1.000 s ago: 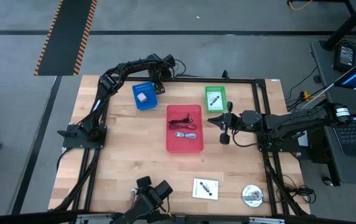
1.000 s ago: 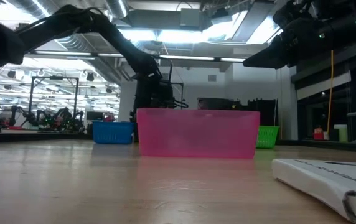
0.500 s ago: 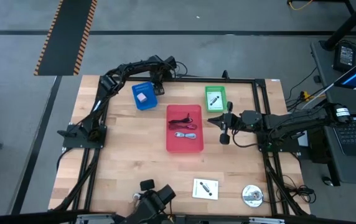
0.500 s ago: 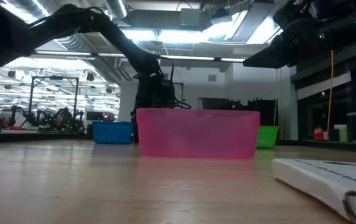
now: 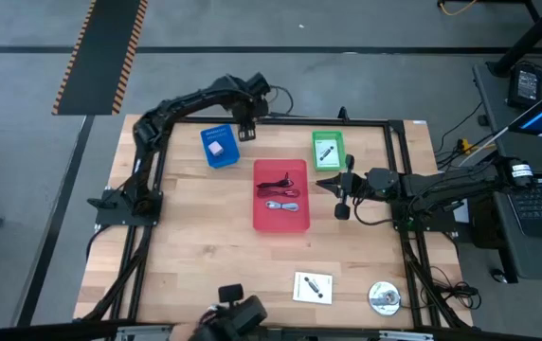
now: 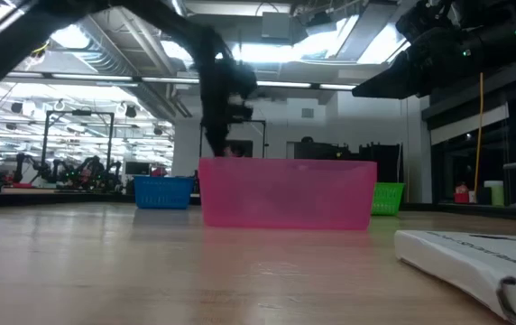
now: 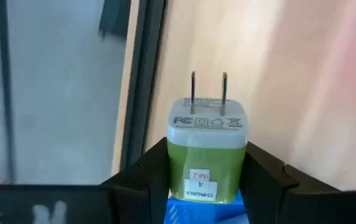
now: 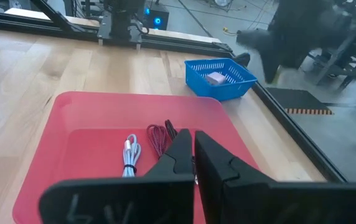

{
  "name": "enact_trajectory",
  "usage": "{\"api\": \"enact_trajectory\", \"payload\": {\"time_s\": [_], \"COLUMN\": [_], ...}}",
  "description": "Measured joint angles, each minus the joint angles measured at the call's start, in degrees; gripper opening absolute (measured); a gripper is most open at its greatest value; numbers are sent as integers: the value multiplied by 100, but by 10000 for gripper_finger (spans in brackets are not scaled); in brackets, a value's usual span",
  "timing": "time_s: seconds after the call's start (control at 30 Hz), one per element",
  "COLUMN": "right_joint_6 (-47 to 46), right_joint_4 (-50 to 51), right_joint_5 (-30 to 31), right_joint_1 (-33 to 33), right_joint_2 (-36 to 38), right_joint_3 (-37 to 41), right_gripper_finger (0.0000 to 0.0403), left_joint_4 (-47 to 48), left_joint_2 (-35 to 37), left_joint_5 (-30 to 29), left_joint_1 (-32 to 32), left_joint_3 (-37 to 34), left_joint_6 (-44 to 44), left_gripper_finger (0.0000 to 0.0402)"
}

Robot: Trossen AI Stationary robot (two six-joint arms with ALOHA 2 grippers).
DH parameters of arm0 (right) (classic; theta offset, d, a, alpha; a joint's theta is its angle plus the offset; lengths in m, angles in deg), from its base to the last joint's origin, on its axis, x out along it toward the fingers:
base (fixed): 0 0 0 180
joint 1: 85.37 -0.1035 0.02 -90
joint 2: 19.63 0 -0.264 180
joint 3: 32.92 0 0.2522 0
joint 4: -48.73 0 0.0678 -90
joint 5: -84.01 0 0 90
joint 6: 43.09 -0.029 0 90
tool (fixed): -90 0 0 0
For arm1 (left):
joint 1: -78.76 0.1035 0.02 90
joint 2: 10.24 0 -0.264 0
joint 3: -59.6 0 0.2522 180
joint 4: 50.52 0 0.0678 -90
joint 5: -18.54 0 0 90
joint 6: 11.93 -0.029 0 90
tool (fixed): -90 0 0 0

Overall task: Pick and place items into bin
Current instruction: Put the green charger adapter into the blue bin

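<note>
My left gripper (image 5: 248,112) hangs over the table's far edge, just right of the blue tray (image 5: 219,147), and is shut on a white-and-green charger plug (image 7: 206,149). The blue tray holds a pink block (image 5: 216,148). The red tray (image 5: 280,220) holds black-red and grey coiled cables (image 5: 282,189). A white card with a pen-like picture lies in the green tray (image 5: 328,138). A white card (image 5: 313,287) and a silver disc (image 5: 383,297) lie flat near the table's front edge. My right gripper (image 5: 340,201) waits shut beside the red tray's right side. My left gripper pinches the charger's green body (image 7: 179,167) between its two fingers (image 7: 148,174), one on each side. The fingers point steeply down from above. The white end with its two metal prongs (image 7: 208,93) points away from the wrist, and the charger hangs clear of the table.
A black frame rail (image 5: 347,121) runs along the table's far edge below my left gripper. Bare wood (image 5: 195,246) lies left of and in front of the red tray.
My left gripper has risen from low beside the blue tray to well above the table's far edge and shifted a little toward the right. My right gripper has kept still.
</note>
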Motion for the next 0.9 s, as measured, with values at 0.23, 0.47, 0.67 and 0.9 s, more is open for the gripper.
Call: {"api": "enact_trajectory", "payload": {"time_s": [0.23,0.47,0.67,0.9], "right_joint_6": [0,0,-2,-2], "right_joint_4": [-1,0,0,2], "right_joint_5": [0,0,0,0], "right_joint_1": [0,0,-2,-4], "right_joint_2": [0,0,0,1], "right_joint_3": [0,0,0,0], "right_gripper_finger": [0,0,0,0], "left_joint_4": [-25,219,663,969], "left_joint_2": [970,1346,1362,1385], "left_joint_5": [1702,1789,1787,1914], "left_joint_1": [126,-26,-204,-263], "left_joint_3": [2,2,2,-1], "left_joint_6": [313,637,654,881], "left_gripper_finger": [143,143,143,143]}}
